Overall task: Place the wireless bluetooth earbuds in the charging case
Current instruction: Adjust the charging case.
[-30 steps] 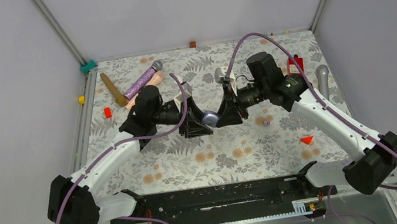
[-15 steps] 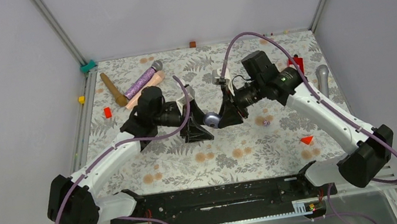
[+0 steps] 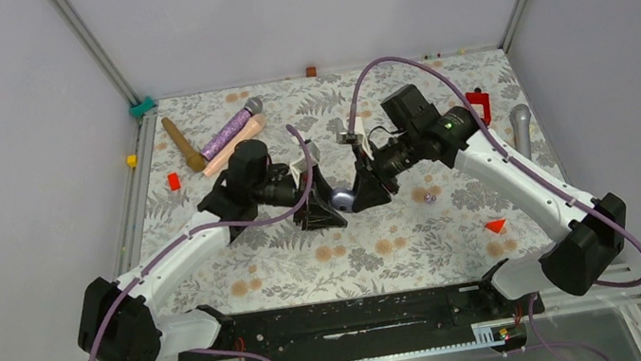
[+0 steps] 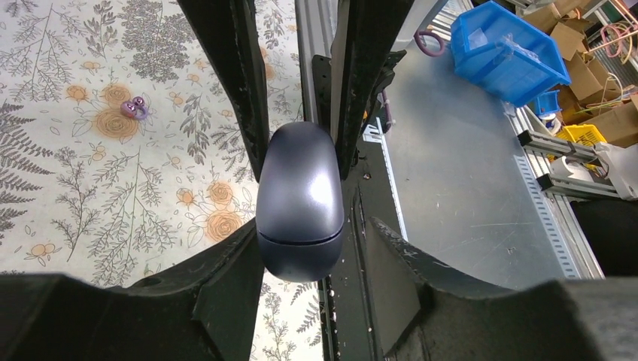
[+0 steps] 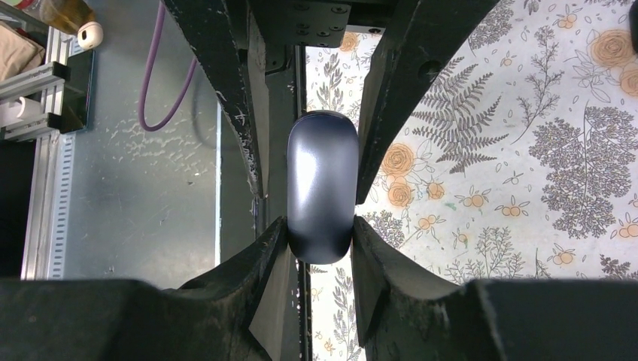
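At mid-desk [image 3: 376, 254], the two arms are facing each other tip to tip. The right hand [image 5: 321, 242] is pinching the closed dark charging case [image 5: 322, 177] by one end, with both fingers pressing its sides. The left hand [image 4: 312, 244] is bracketing the other end, partly open. One finger is touching and the other is showing a sliver of gap, so I cannot tell whether it is gripping. The purple earbuds [image 3: 429, 196] are lying on the desk beside the right wrist, apart from the case. Farther back on the left, three microphones [image 3: 228, 135] are lying together.
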Motion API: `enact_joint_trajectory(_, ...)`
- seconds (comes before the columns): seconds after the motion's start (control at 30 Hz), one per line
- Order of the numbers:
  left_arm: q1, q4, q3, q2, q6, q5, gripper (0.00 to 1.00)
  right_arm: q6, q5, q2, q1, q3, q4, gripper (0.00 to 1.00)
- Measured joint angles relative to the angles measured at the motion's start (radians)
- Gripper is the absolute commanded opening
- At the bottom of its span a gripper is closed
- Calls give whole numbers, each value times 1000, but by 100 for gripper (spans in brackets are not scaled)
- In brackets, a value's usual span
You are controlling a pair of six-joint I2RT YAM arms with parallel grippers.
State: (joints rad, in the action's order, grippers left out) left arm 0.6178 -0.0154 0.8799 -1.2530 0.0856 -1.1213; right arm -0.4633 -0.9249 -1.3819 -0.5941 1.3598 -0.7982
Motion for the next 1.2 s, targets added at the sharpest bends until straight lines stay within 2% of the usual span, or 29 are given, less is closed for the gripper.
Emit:
enact_joint_trajectory(0.23, 1, 0, 2, 0, -3, 0, 41, -12, 1, -8, -10, 0, -10, 31)
enact_joint_trajectory(0.33, 1, 1, 2, 0, -5, 3, 34, -13, 1, -8, -11, 1, -15, 30)
enact_joint_trajectory(0.53, 1, 12, 2, 0, -8, 6, 15, -19, 8, -8, -19, 4, -24, 37)
enact_joint_trajectory(0.67, 1, 13, 2, 0, -8, 7, 9, -21, 10, -8, -20, 4, -26, 40)
enact_joint_trajectory(0.73, 1, 13, 2, 0, -8, 7, 5, -23, 9, -8, -21, 4, -27, 45)
enact_joint_trajectory(0.93, 1, 14, 2, 0, -9, 7, 3, -28, 6, -8, -21, 5, -28, 68)
enact_joint_trajectory(1.2, 1, 15, 2, 0, -10, 7, 0, 9, -30, -8, -15, 23, -16, 75)
